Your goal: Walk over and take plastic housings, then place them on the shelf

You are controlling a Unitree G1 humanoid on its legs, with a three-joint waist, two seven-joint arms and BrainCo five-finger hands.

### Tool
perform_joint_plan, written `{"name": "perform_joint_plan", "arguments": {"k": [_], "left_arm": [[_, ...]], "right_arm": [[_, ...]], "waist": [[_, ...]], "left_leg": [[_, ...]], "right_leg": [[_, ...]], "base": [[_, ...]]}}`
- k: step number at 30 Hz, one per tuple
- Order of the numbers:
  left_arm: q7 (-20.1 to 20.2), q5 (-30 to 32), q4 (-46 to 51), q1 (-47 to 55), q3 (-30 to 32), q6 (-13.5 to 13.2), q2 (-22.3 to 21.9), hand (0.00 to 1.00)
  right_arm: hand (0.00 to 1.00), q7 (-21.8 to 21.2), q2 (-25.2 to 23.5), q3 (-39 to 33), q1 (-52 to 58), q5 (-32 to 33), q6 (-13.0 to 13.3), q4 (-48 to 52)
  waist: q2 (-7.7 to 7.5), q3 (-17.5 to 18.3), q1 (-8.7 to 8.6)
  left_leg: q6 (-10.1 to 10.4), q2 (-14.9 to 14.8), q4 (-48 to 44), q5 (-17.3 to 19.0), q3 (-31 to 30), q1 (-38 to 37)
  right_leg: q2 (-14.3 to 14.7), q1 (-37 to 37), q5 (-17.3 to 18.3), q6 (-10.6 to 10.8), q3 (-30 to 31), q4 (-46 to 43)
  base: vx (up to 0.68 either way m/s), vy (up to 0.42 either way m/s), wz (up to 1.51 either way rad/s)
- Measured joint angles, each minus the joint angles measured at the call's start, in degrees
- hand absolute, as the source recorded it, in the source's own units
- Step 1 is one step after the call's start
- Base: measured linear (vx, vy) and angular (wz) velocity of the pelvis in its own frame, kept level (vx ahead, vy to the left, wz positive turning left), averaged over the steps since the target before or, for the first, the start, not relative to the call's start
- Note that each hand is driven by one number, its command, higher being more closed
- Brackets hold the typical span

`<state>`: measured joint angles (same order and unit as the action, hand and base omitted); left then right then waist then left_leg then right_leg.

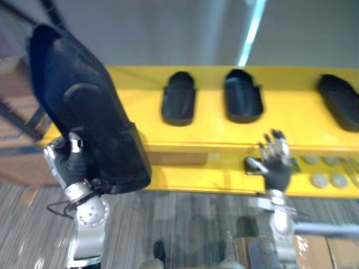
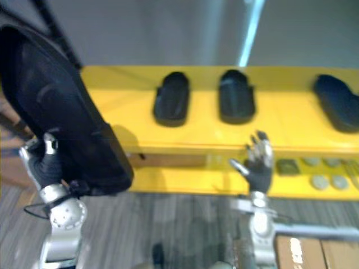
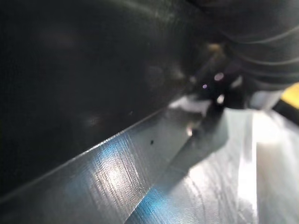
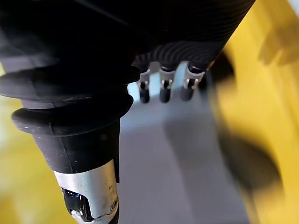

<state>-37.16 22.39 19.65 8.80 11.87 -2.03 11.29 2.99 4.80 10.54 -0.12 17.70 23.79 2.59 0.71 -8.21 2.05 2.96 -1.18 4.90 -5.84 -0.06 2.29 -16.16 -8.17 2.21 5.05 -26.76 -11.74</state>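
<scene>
My left hand (image 1: 70,161) is shut on the lower edge of a large black plastic housing (image 1: 84,106), which stands raised and tilted at the left, in front of the yellow shelf's (image 1: 291,120) left end. The same housing (image 3: 84,70) shows dark and very close in the left wrist view. Three smaller black housings lie on the shelf's top: one (image 1: 179,98), a second (image 1: 243,96) beside it, and a third (image 1: 339,101) at the far right. My right hand (image 1: 276,162) is held up, open and empty, before the shelf's front edge; its fingers (image 4: 161,88) are straight.
The shelf's lower level carries several round metal discs (image 1: 328,179) at the right. Cardboard boxes (image 1: 314,252) stand on the grey floor at the lower right. Brown boxes (image 1: 14,162) on a rack are at the far left.
</scene>
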Motion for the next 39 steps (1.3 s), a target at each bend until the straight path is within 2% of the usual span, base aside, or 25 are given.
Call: {"name": "perform_joint_plan", "arguments": {"k": [1,2,3,5,6,7,8,10,11,12,13,15,17,18,19,22,23,25,29,31,33,34,37,38,39], "left_arm": [[0.27,-0.03,0.00,0.73,0.39,0.01,-0.02,1.00],[1.00,-0.09,-0.03,0.91,0.30,-0.10,0.02,1.00],[1.68,-0.09,-0.16,0.89,0.26,-0.30,-0.08,1.00],[1.99,-0.27,-0.49,1.29,0.39,-0.41,-0.61,1.00],[1.84,-1.83,-0.77,2.82,0.50,-0.41,-0.49,1.00],[1.87,-2.55,-1.92,4.22,0.38,-0.40,-1.25,1.00],[2.02,-3.02,-2.23,4.98,-0.10,-0.40,-1.76,1.00],[2.20,-4.47,-2.34,7.85,0.13,-0.48,-3.92,1.00],[2.26,-4.46,-2.36,8.90,0.75,-0.56,-5.22,1.00],[2.36,-4.45,-2.42,9.68,0.71,-1.54,-6.36,1.00],[2.67,-4.34,-2.50,9.56,-0.12,-3.39,-6.70,1.00],[2.82,-4.34,-2.04,9.15,-1.30,-5.80,-7.13,1.00],[4.06,-4.50,-1.52,9.30,-2.03,-7.01,-7.34,1.00],[4.50,-4.54,-1.45,9.05,-2.44,-7.72,-7.41,1.00],[4.80,-4.54,-1.52,8.50,-2.85,-7.91,-7.14,1.00],[5.85,-4.02,-1.09,6.95,-4.76,-8.01,-7.01,1.00],[5.95,-3.57,-1.09,6.67,-5.52,-7.91,-6.34,1.00],[6.04,-3.25,-1.12,6.39,-6.55,-7.84,-4.60,1.00],[6.49,-3.29,-1.09,3.13,-7.49,-7.96,-2.84,1.00],[7.72,-3.30,-1.09,0.13,-8.09,-7.99,-2.55,1.00],[8.93,-3.27,-1.10,-1.83,-8.26,-7.95,-1.15,1.00],[9.44,-3.26,-1.22,-2.62,-8.60,-7.84,0.83,1.00],[9.36,-3.25,-1.43,-3.17,-8.86,-7.32,3.09,1.00],[9.21,-3.24,-1.62,-3.17,-9.02,-7.20,3.28,1.00],[8.77,-3.20,-1.91,-3.00,-9.19,-6.69,3.59,1.00]], "right_arm": [[0.00,0.69,0.03,1.23,-0.92,-0.96,-0.13,-1.20],[0.00,2.28,-0.18,1.39,-0.68,-2.82,-0.57,-1.15],[0.00,3.51,-0.15,1.41,-0.11,-3.47,-1.24,-1.00],[0.00,3.94,0.36,1.40,0.73,-3.77,-1.93,-1.01],[0.00,2.94,0.40,1.41,1.12,-3.67,-2.25,-0.99],[0.00,2.26,0.86,1.11,1.53,-3.76,-2.38,-0.96],[0.00,2.01,1.17,0.82,1.67,-3.77,-2.53,-1.04],[0.00,0.99,1.86,0.82,1.76,-3.76,-2.90,-1.42],[0.00,0.55,1.93,0.81,1.85,-3.75,-2.96,-1.63],[0.00,0.47,2.34,0.46,2.54,-3.73,-2.93,-1.44],[0.00,0.39,2.58,-0.78,3.74,-3.70,-2.94,-1.46],[0.00,0.41,3.00,-2.85,3.98,-3.70,-3.04,-1.54],[0.00,0.85,3.15,-4.41,4.45,-3.76,-2.82,-1.25],[0.00,1.24,3.14,-4.66,5.01,-3.98,-2.72,-0.89],[0.00,1.74,2.50,-4.90,5.26,-4.01,-2.74,-1.15],[0.00,5.42,-0.75,-5.27,7.13,-5.51,-2.26,-1.07],[0.00,6.80,-2.68,-5.28,8.14,-5.76,-1.29,-0.82],[0.00,8.54,-2.93,-5.41,8.77,-7.92,-0.30,-0.53],[0.00,10.83,-2.83,-6.87,10.67,-7.87,0.24,1.78],[0.00,13.54,-2.52,-8.85,11.59,-10.42,0.80,3.42],[0.00,14.91,-2.80,-9.92,11.59,-11.44,1.29,4.15],[0.00,15.44,-3.04,-10.50,12.00,-11.81,1.47,4.14],[0.00,15.68,-3.22,-12.13,12.85,-11.97,3.14,6.46],[0.00,15.71,-3.19,-12.75,13.29,-12.11,3.84,7.74],[0.00,15.72,-2.96,-14.14,13.77,-13.07,5.39,10.05]], "waist": [[-0.15,0.40,0.85],[-0.13,0.42,0.53],[0.02,0.37,-0.25],[-0.46,0.54,-0.36],[-1.62,1.19,0.20],[-2.39,1.64,0.18],[-1.86,1.37,0.17],[-0.20,0.25,0.98],[0.59,-0.24,1.10],[1.75,-0.59,0.35],[1.05,-0.60,-0.25],[1.41,-0.46,0.10],[2.35,0.13,-0.47],[3.30,0.72,-1.54],[3.14,0.63,-1.80],[0.85,-0.55,-1.64],[-0.82,-0.41,-1.81],[-1.54,-0.22,-2.27],[-1.32,-0.36,-3.50],[-0.54,-1.29,-4.72],[-0.98,-3.36,-6.05],[-1.20,-4.32,-6.71],[-1.46,-4.19,-7.77],[-1.65,-4.11,-7.88],[-2.13,-4.28,-8.40]], "left_leg": [[-0.36,0.87,-0.20,-0.34,-3.44,0.36],[-0.56,1.01,-0.22,-0.79,-8.16,0.89],[-0.32,1.12,-0.22,-1.31,-12.22,1.53],[0.14,1.52,-0.25,-2.18,-16.56,2.65],[0.44,2.68,-0.34,-2.74,-17.90,3.56],[0.61,4.32,-2.35,-2.85,-18.69,5.08],[0.59,4.55,-3.73,-2.83,-17.84,5.97],[-1.88,3.79,-7.21,-0.62,-12.36,7.54],[-3.19,2.50,-9.50,1.70,-7.56,8.35],[-4.39,-0.31,-12.90,4.16,-0.45,9.60],[-3.64,-2.07,-14.49,5.90,4.11,10.04],[-5.20,-4.35,-21.43,7.31,9.99,12.09],[-4.25,-4.27,-24.91,8.06,12.21,9.77],[-1.96,-4.33,-20.74,9.24,12.16,8.12],[0.23,-3.94,-19.03,8.38,11.94,7.59],[-0.39,-3.02,-17.13,7.40,13.27,6.18],[-0.61,-2.61,-15.90,7.24,14.23,5.48],[-0.94,-2.25,-14.59,7.02,15.41,4.58],[-1.71,-1.53,-13.08,7.12,17.47,2.77],[-2.74,-1.74,-13.47,8.14,18.69,2.36],[-3.12,-2.01,-13.32,8.83,19.96,0.21],[-3.00,-2.57,-13.21,9.53,20.94,-1.35],[-2.16,-4.40,-12.88,10.10,23.23,-2.05],[-1.73,-4.29,-12.91,10.15,23.74,-2.23],[-0.60,-3.86,-13.74,10.72,24.18,-2.32]], "right_leg": [[-0.27,0.25,0.59,-1.32,1.87,-3.24],[0.87,1.06,3.49,-4.72,7.45,-7.68],[3.89,0.99,7.59,-5.07,11.81,-8.42],[7.87,2.24,11.38,-6.55,14.58,-7.71],[9.07,3.78,11.89,-7.19,14.40,-5.44],[8.81,2.88,12.87,-6.48,13.25,-4.10],[9.05,2.34,12.79,-6.07,13.08,-3.22],[9.48,1.06,12.94,-4.68,12.36,-2.04],[9.97,-0.04,12.52,-3.52,11.71,-1.19],[11.01,-2.05,12.13,-2.92,9.33,0.20],[10.33,-2.94,12.00,-2.72,7.47,1.98],[9.26,-2.30,12.10,-2.70,6.42,2.89],[8.47,-1.75,11.72,-2.07,6.68,2.81],[8.98,-1.66,11.41,-1.56,6.34,2.46],[8.70,-1.37,11.28,-1.37,6.34,2.27],[7.71,-0.83,10.34,-1.08,7.75,2.07],[7.17,-0.06,10.29,-1.12,8.71,1.59],[6.98,0.91,10.01,-1.57,10.50,0.75],[6.03,2.06,9.48,-2.24,13.43,-0.90],[5.29,6.05,9.49,-2.24,15.96,-8.25],[4.40,9.28,9.39,-2.42,17.69,-16.78],[4.19,10.86,10.99,-4.33,17.99,-19.67],[6.69,15.75,11.16,-3.76,17.74,-14.96],[7.17,16.06,10.19,-3.97,17.67,-12.69],[7.25,15.99,6.85,-3.27,18.77,-9.77]], "base": [[0.13,-0.048,1.54],[0.11,-0.145,2.05],[0.05,-0.130,1.91],[-0.01,-0.186,1.45],[-0.04,-0.247,1.31],[-0.03,-0.166,1.03],[-0.05,-0.095,0.80],[-0.07,-0.017,0.28],[-0.13,-0.086,0.30],[-0.14,-0.118,0.64],[-0.11,-0.073,0.67],[-0.08,0.028,0.27],[-0.05,0.047,0.12],[0.01,0.058,0.30],[0.04,0.100,0.19],[0.02,0.086,-0.15],[0.00,0.041,-0.23],[0.01,0.034,-0.30],[0.00,0.085,-0.29],[-0.01,0.091,-0.30],[-0.03,0.081,-0.40],[-0.05,0.040,-0.52],[-0.02,-0.042,-0.47],[0.03,-0.085,-0.29],[0.06,-0.127,-0.10]]}}
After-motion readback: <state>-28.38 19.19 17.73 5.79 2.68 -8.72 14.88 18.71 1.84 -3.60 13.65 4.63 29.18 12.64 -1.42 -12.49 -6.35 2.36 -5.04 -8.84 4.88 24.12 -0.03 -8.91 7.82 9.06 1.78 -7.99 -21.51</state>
